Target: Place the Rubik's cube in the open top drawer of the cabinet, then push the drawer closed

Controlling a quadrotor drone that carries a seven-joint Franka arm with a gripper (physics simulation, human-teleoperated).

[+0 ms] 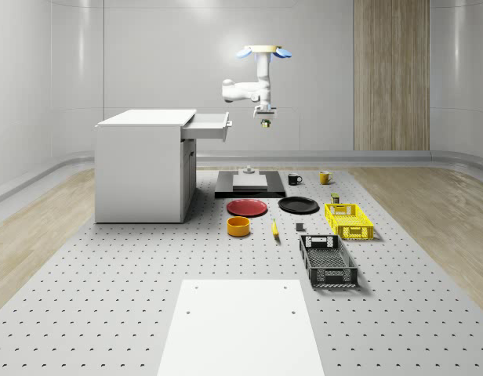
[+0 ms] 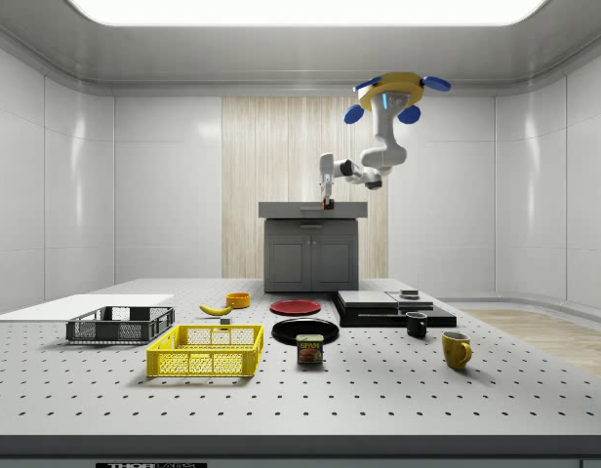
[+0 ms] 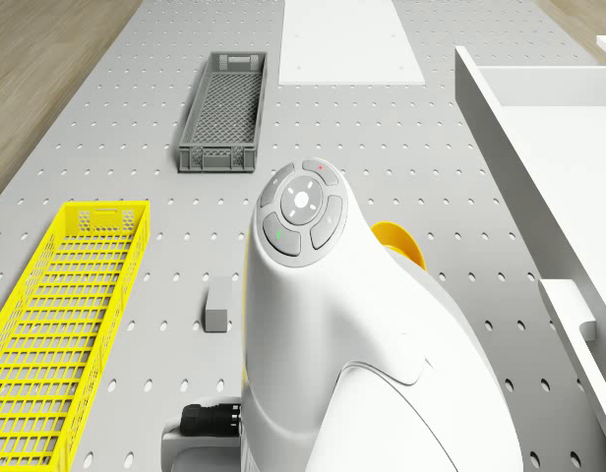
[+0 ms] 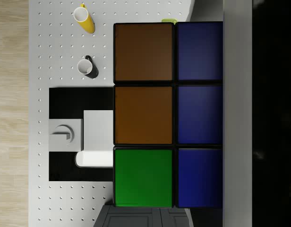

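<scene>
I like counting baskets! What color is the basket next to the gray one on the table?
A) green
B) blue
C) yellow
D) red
C: a yellow basket lies on the table beside the dark gray basket, as the drone view shows too.

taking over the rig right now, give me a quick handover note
Pincer: shut on the Rubik's cube, held in the air.
Drone: hovering beside the cabinet, on its open-drawer side.
Top drawer: open; the cube hangs just outside its front edge, not over it yet.
Done: cube picked up and lifted to drawer height.
Left: carry the cube over the drawer, release it, push the drawer shut.
</scene>
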